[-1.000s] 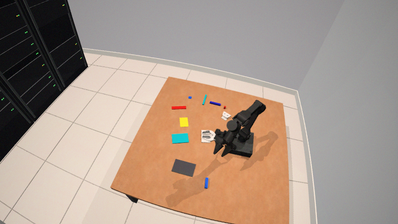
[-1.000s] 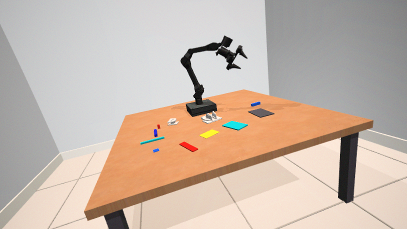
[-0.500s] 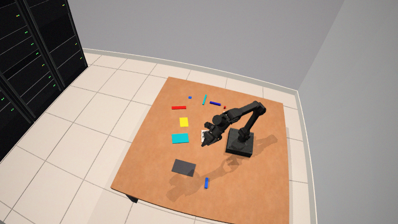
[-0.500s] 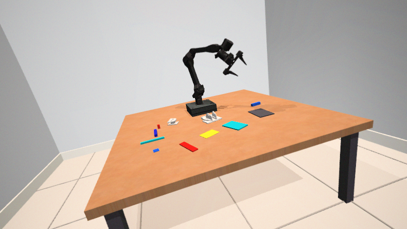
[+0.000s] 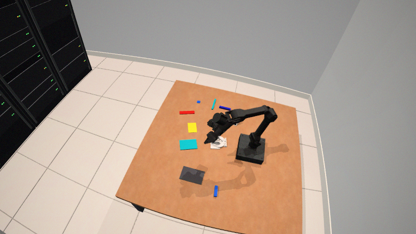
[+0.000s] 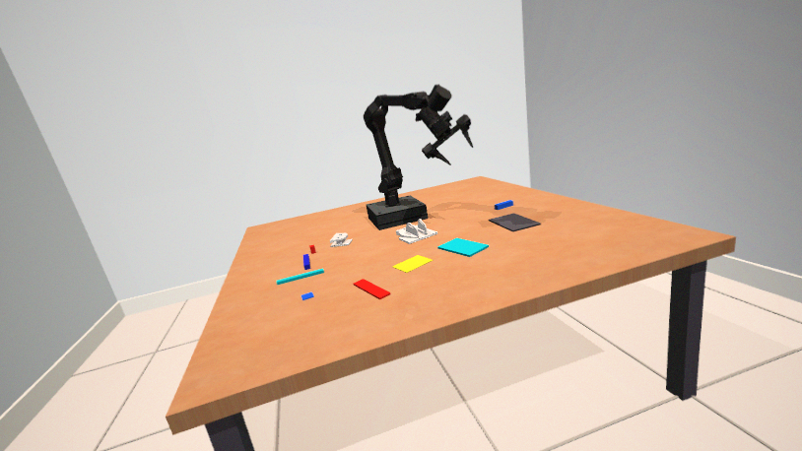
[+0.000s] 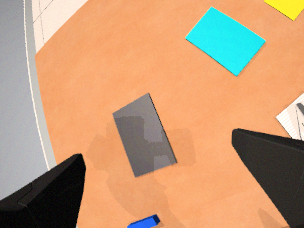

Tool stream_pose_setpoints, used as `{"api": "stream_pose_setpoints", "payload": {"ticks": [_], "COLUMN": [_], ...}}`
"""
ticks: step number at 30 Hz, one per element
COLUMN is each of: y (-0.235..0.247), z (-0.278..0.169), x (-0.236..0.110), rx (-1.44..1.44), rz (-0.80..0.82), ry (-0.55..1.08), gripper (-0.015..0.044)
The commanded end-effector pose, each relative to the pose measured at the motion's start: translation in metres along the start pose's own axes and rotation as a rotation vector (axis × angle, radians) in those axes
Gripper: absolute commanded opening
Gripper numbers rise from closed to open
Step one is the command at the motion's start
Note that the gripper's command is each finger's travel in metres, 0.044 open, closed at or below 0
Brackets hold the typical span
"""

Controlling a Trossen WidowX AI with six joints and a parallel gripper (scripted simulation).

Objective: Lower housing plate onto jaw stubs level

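Note:
A white base lies on the table in front of the arm's foot. Two upright white jaws stand on it; their pins and stubs are too small to make out. A smaller white part, which looks like the housing plate, lies apart from it, mostly hidden by the arm in the top view. Whether it lies level is unclear. My gripper is wide open and empty, high above the table. In the wrist view, the white base is cut off at the right edge, beyond the right finger.
A dark grey plate lies below the gripper in the wrist view, near a blue block. Cyan, yellow and red plates and several small bars lie around.

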State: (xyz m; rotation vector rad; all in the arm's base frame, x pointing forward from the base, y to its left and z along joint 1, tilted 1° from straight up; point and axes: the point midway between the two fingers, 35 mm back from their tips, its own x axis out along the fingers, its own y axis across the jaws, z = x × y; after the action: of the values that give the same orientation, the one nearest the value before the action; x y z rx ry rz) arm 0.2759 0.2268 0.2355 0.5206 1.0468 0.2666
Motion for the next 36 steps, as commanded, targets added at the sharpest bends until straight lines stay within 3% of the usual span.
{"api": "stream_pose_setpoints", "payload": {"ticks": [1, 17, 36], "y": [-0.029, -0.149, -0.307], "z": [0.018, 0.076, 0.092], "x": [0.007, 0.008, -0.03], "rx": [-0.086, -0.491, -0.942], "rz": [-0.075, -0.329, -0.458], "ry": [-0.015, 0.054, 0.371], "gripper": [0.044, 0.044, 0.044]}}
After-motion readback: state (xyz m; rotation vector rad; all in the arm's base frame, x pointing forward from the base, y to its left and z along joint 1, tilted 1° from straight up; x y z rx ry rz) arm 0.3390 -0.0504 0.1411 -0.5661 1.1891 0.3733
